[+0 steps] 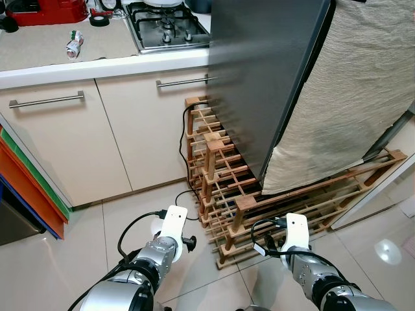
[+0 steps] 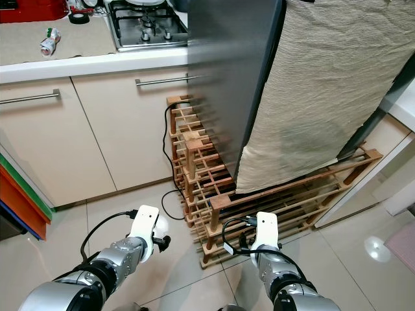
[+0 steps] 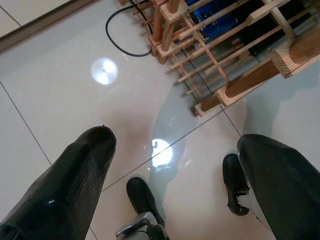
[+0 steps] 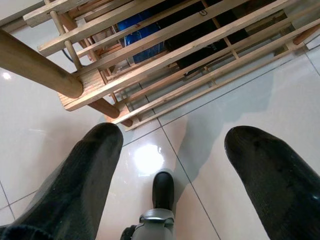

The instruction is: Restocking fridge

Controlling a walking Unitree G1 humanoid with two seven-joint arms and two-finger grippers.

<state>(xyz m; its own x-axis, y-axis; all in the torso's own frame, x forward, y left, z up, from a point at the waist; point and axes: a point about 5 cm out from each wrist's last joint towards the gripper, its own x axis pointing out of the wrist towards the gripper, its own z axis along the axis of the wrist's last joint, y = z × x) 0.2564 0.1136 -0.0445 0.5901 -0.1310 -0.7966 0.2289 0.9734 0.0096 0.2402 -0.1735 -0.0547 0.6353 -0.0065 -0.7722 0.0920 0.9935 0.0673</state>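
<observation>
My fingers (image 3: pixel 70 185) black, arms (image 1: pixel 123 295) silver, wrist plates (image 1: pixel 174 223) white. Fridge (image 1: pixel 259 71) dark grey. Cloth (image 1: pixel 350 97) beige, fine ribbed weave. Rack (image 1: pixel 272 207) light brown wood. Cabinets (image 1: pixel 71 142) cream, handles (image 1: pixel 47 100) metal grey. Floor tiles (image 3: pixel 60 115) glossy off-white. Cable (image 1: pixel 185 136) black. Boards (image 1: pixel 29 188) orange, green, blue. Appliance (image 1: pixel 48 10) red.

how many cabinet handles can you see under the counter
2. One long metal handle sits on the left cabinet front; the other handle is on the cabinet beside it, its far end hidden behind the grey fridge. More may be hidden behind the fridge.
</observation>
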